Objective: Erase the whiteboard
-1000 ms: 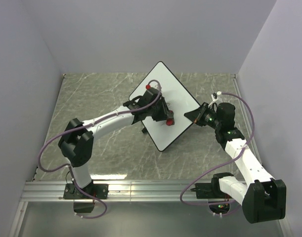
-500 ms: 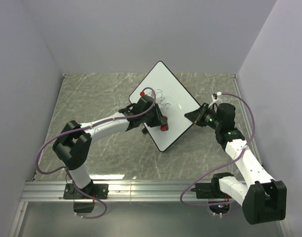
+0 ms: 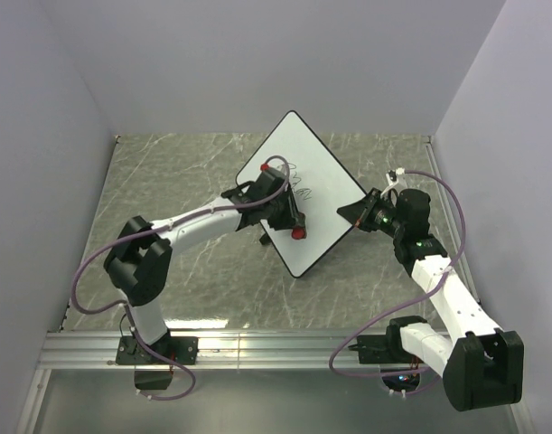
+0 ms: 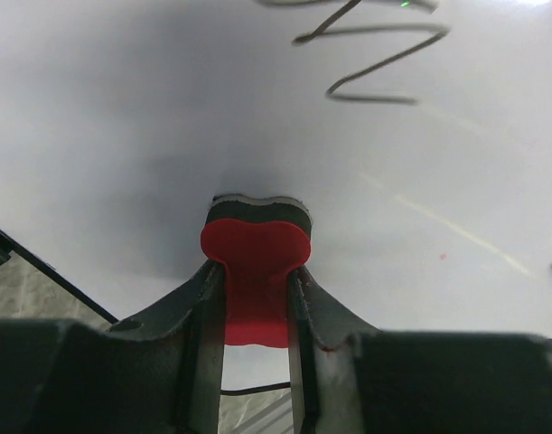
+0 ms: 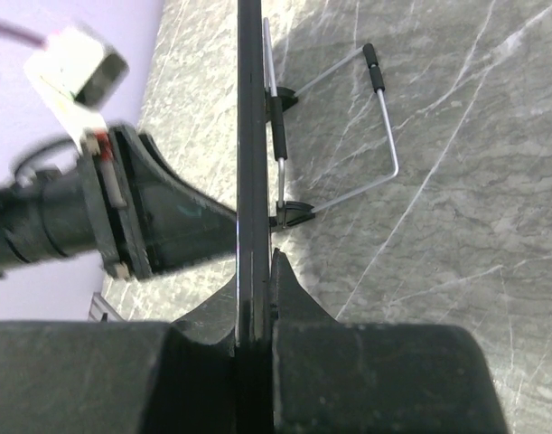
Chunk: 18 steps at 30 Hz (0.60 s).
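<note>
Running far-left to near-right: whiteboard point(image 3: 328, 176) long axis | left jaws clamp eraser point(image 4: 255, 271) | right jaws clamp rim

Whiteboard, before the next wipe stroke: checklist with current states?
1. Grip on eraser by left fingers: ok.
2. Pad against whiteboard: ok, looks in contact.
3. Clamp of right fingers on whiteboard edge: ok.
4. Board clean: not ok, marker scribble remains beyond the eraser.
5. Seating of wire stand on table: cannot tell.
</note>
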### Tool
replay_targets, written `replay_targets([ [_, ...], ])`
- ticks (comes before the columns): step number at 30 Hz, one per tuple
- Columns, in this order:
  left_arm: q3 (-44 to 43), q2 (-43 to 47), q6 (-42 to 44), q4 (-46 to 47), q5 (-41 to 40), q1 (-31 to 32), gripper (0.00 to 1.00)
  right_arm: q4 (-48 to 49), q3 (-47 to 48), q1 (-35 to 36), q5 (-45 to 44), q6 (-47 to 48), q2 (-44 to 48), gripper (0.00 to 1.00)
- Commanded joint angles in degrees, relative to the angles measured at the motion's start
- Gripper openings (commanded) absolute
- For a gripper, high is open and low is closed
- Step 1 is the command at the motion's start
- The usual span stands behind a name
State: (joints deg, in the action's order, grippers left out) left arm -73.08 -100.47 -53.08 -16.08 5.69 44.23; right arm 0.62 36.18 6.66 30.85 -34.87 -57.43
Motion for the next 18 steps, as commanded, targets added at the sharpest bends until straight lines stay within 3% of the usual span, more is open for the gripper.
replay_targets([
  [1,-12.13,-5.43,3.68,-1.58,0.71,0.51,0.00,-8.27,-1.64,1.96,4.22,0.16,1.00,0.00],
  [3,-19.25,-7.45,4.73,-3.86,0.90,0.60,0.00,-8.53,-1.82,2.05,4.04,0.33,1.27,0.00],
  [9,-28.43,-15.10,7.37,-7.21,0.81,0.16,0.00,-9.50,-1.21,2.13,3.95,1.21,1.53,0.00],
  [18,-14.57,-18.89,6.84,-0.89,5.29,-11.43,0.00,-13.45,1.26,2.05,2.64,2.79,1.97,0.00],
])
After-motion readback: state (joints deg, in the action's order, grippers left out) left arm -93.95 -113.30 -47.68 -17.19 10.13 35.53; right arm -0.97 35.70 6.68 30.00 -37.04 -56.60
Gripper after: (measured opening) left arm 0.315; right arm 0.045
